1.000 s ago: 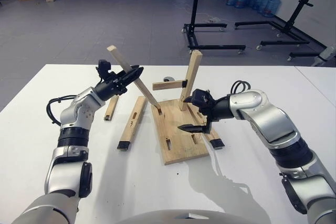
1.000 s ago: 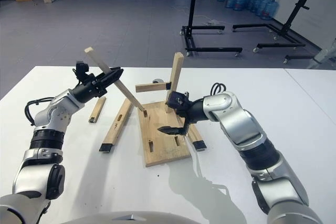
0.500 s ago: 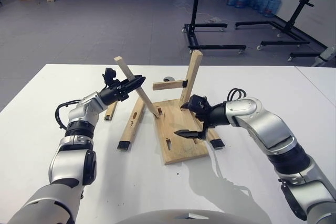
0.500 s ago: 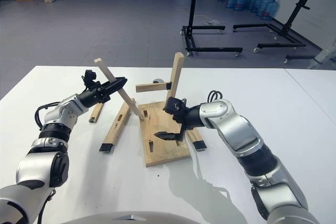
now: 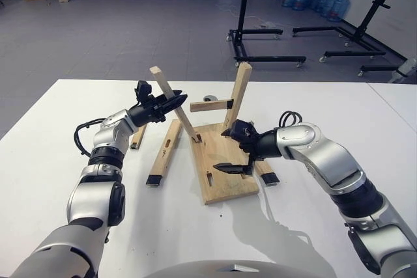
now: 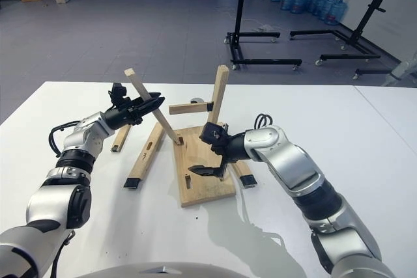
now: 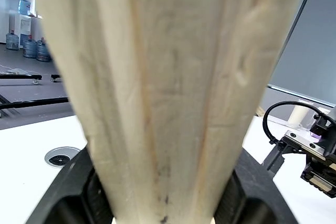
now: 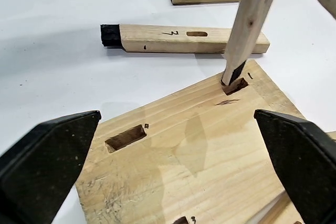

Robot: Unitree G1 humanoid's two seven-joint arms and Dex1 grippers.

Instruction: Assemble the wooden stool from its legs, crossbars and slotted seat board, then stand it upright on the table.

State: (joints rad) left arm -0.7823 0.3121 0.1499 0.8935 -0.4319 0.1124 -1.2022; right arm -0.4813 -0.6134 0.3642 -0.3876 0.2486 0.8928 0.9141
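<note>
A tilted leg [image 5: 186, 122] is pinched by the left gripper [image 5: 171, 102], its foot at the edge of the seat board's [image 5: 228, 185] 11 o'clock slot. The right gripper [image 5: 223, 150] is held spread, that foot at its 10 o'clock.

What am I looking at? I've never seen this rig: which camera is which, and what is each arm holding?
It is a humanoid robot with two arms, each ending in a two-fingered gripper. The two wide pictures come from its head, looking down over a white table; the two close-ups come from cameras on its wrists. The left gripper is shut on a tilted wooden leg, whose lower end meets a corner slot of the seat board. The right gripper hangs open over that board, holding nothing. A second leg stands nearly upright in the board with a crossbar attached. A loose leg and a short piece lie on the table left of the board.
</note>
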